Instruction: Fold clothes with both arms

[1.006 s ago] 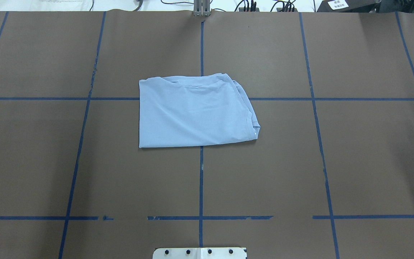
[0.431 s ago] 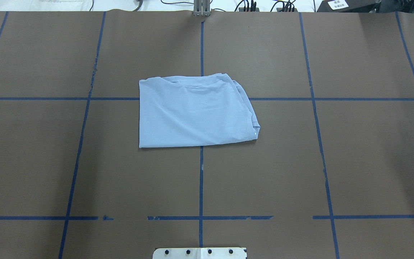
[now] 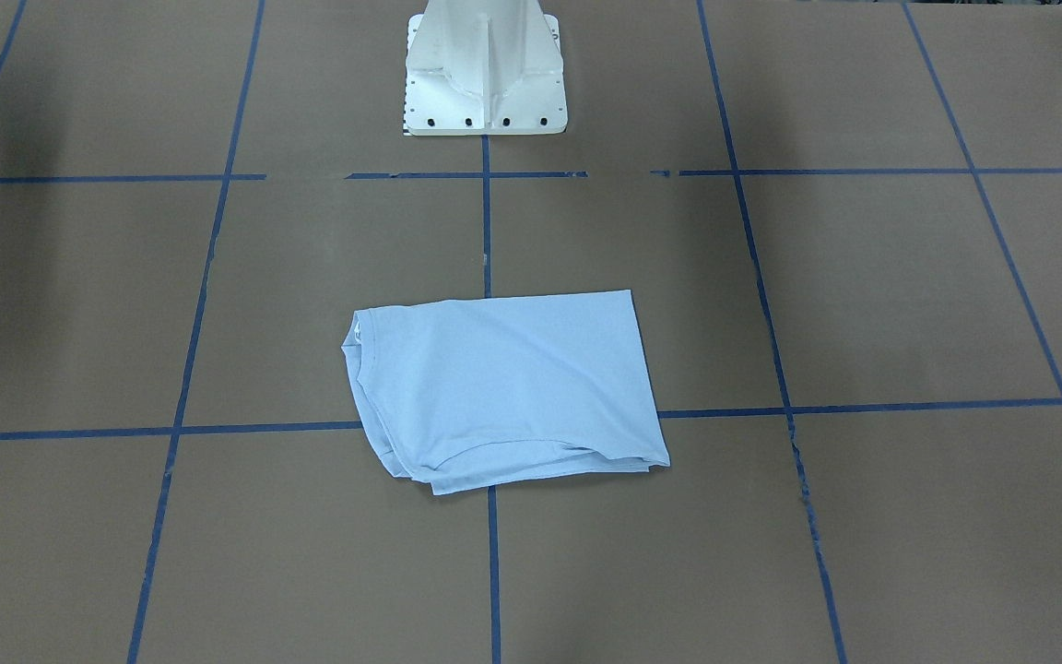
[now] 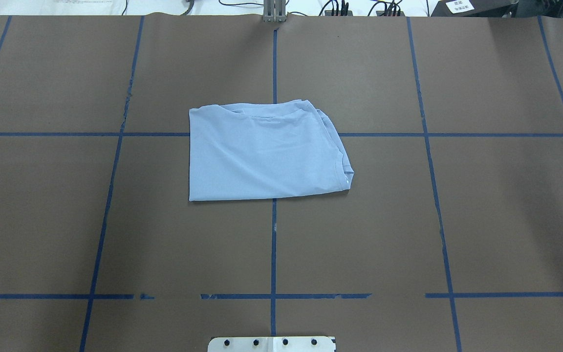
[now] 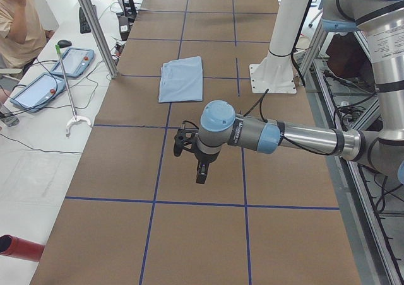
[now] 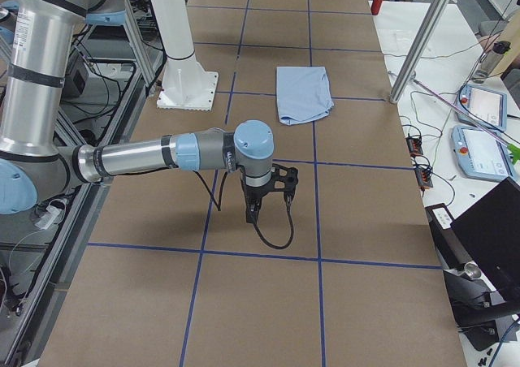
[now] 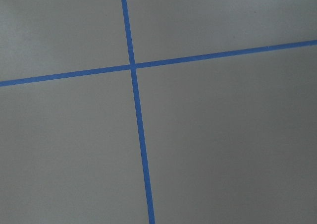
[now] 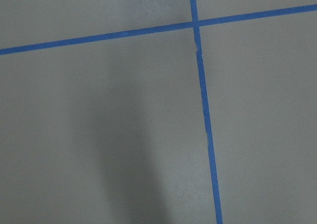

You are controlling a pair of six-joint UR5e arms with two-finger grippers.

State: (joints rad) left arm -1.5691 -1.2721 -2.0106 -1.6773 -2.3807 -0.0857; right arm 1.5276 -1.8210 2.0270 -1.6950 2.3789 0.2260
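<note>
As a full second passes with both arms rising slightly over the desk [image 4: 506, 220], we find the shirt [image 4: 262, 151] exactly where it lay. It is a folded, roughly rectangular packet at the middle of the desk, straddling a crossing of the blue tape [image 4: 273, 244] lines, out in front of the pedestal [image 3: 485, 65]. Its outline, creases and collar edge match the earlier overhead pictures line for line, and no arm enters that view then or now.

Both arms stand well apart from the cloth. The left arm [image 5: 303, 139] reaches over bare desk towards one end and the right arm [image 6: 138, 157] over bare desk towards the other. The left tool [image 5: 201, 171] and right tool [image 6: 252, 211] both point down at the surface. Neither has any cloth in it, and both are spread wide open, though they show only in the side views. The wrist cameras take in nothing but brown desk and tape.

We read the shirt's stillness as the end of the job, or a moment just short of it. The shirt is folded and let go, and the arms are drawn off. One reservation remains: the packet's edge on the robot's right runs at a slant, with a hem and under-layers peeking out. A tidier finish would call for one more squaring pass with both arms.
</note>
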